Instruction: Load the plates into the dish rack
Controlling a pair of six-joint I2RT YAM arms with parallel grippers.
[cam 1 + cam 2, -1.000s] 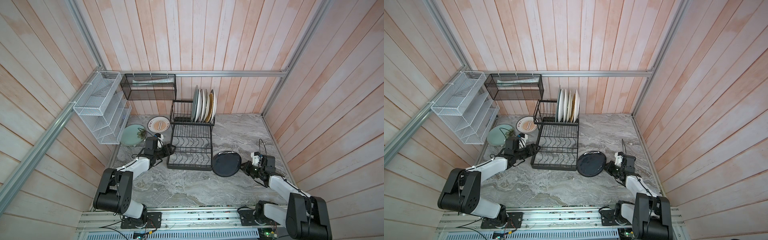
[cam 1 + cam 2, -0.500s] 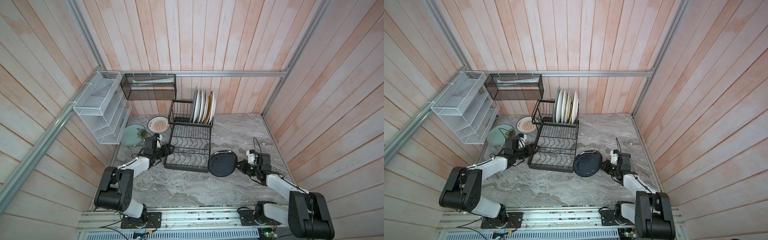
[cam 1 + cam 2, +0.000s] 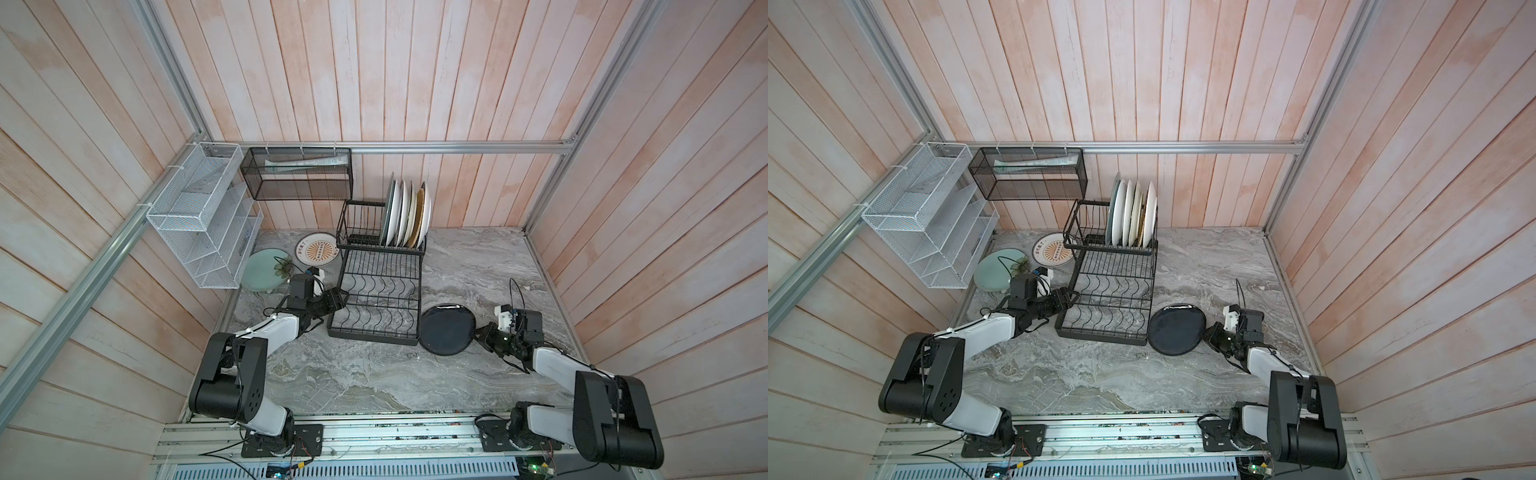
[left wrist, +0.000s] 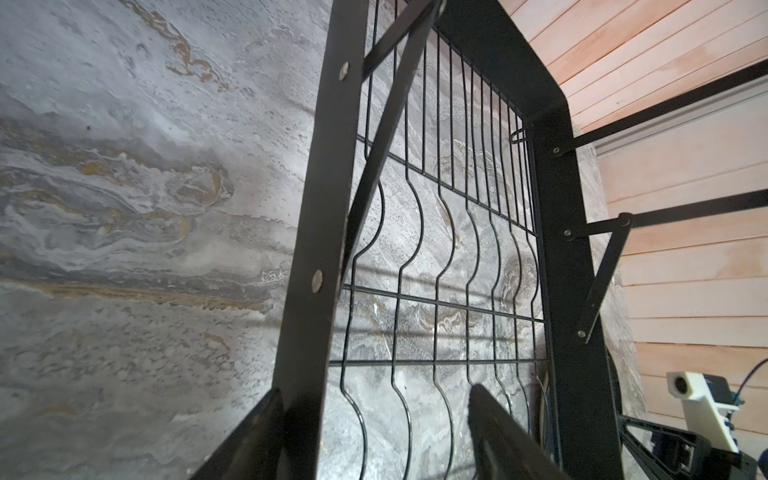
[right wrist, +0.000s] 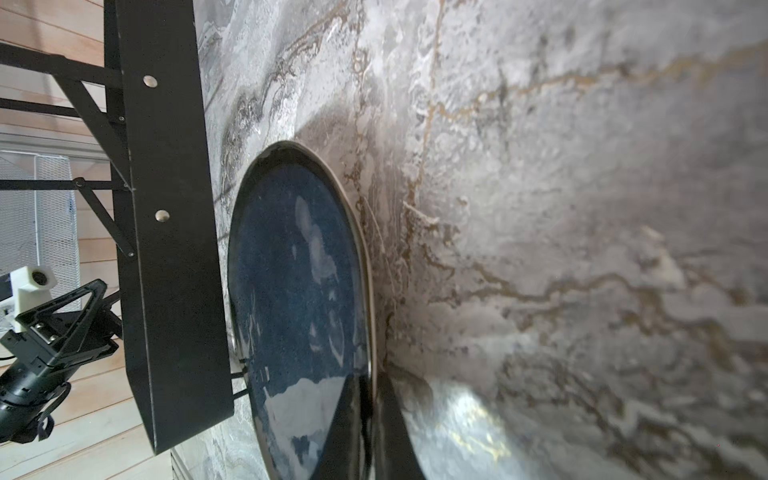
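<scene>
R gripper (image 3: 478,334) jaws clamped on rim of black plate (image 3: 446,330), mid-right in both top views, face up, far rim just beside dish rack (image 3: 372,336). L gripper (image 3: 338,299) jaws apart, astride rack's left frame bar. Rack long axis runs toward back wall. Upper tier holds upright plates (image 3: 405,216) on edge. Pale green plate (image 3: 259,276) and sunburst plate (image 3: 318,249) flat, left of rack. Grey marble tabletop (image 3: 374,382), wood-plank walls (image 3: 415,83).

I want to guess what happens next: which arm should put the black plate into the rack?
Right. The right gripper is shut on the black plate's rim, beside the dish rack. The left gripper is open around the rack's side bar, probably steadying it.
</scene>
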